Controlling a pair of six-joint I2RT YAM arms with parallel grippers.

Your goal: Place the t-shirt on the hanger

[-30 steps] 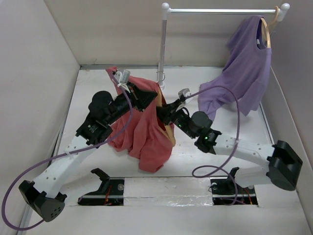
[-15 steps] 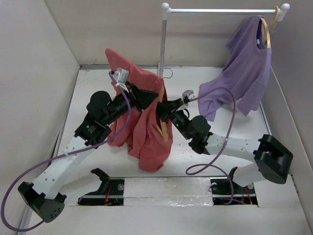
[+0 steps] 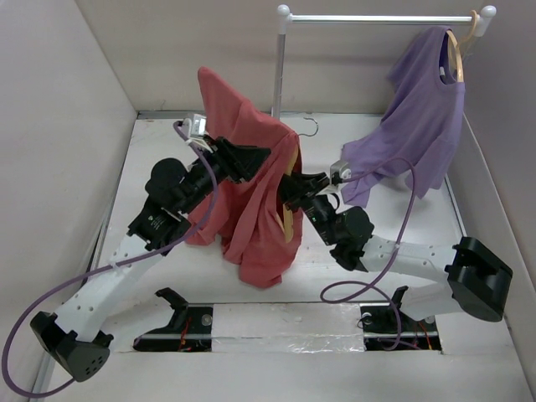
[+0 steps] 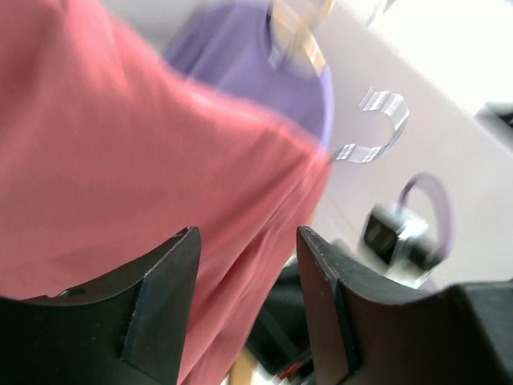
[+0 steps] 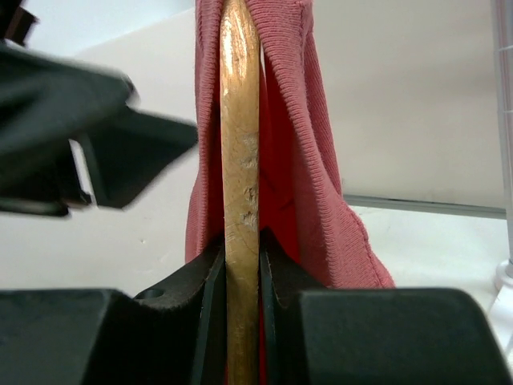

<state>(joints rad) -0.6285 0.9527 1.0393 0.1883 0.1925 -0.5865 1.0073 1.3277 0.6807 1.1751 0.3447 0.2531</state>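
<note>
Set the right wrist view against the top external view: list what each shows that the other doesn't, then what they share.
Only the right wrist view: the right claw shut on the hanger seen edge-on, its wood scuffed, and the ribbed hem of the t-shirt close beside it. Only the top external view: the hanger's metal hook and the purple t-shirt hanging from the rail. Both: the t-shirt draped over the hanger at the right claw, and the left claw at the t-shirt's side.

Coral-red t-shirt over orange-tan wood hanger at black R gripper; purple t-shirt beyond it; white table.
</note>
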